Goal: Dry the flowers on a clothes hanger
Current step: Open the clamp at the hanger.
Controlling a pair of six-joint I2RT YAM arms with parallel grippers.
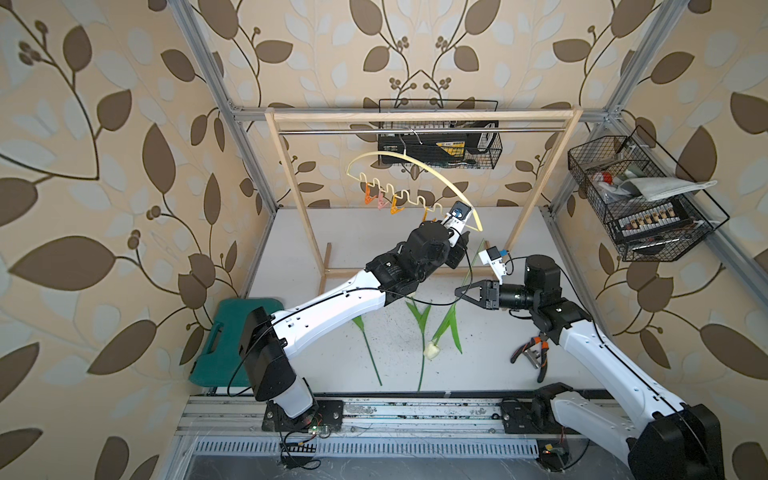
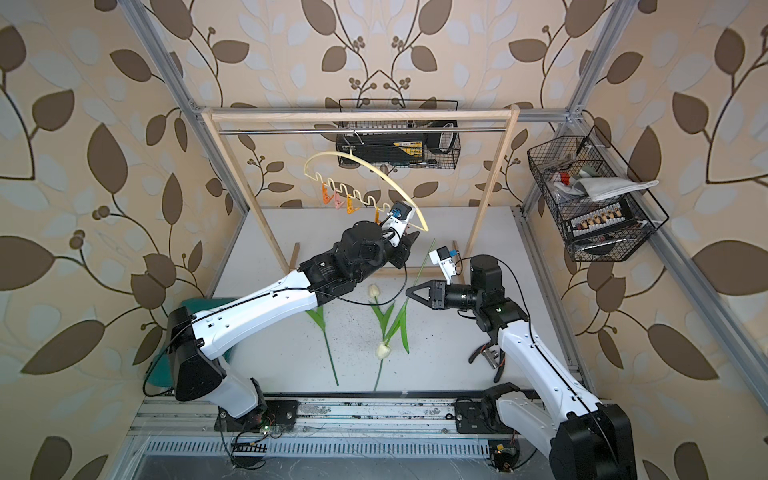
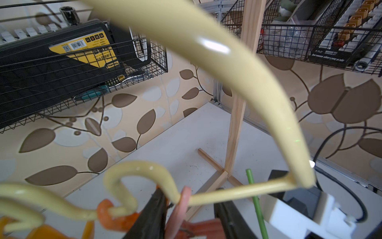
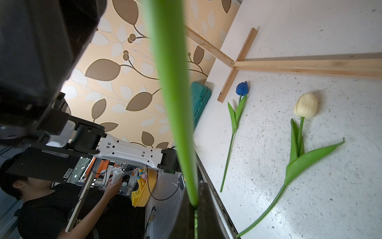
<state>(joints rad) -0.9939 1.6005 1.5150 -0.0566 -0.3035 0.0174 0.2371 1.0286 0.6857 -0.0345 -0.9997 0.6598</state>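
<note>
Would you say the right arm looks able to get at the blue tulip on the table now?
Probably not: its jaws are shut on another tulip's stem, and the left arm stretches above the blue tulip.

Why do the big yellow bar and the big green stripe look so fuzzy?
Left wrist view: the clothes hanger is too close to the lens, so it blurs, with a white glare spot; right wrist view: the held flower's stem blurs likewise, while the cream tulip farther off looks sharp.

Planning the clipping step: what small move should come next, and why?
Probably the left gripper should squeeze open the small pink clip of the cream arc-shaped hanger: its jaws straddle it, and the right gripper holds a thin green tulip stem beside it.
</note>
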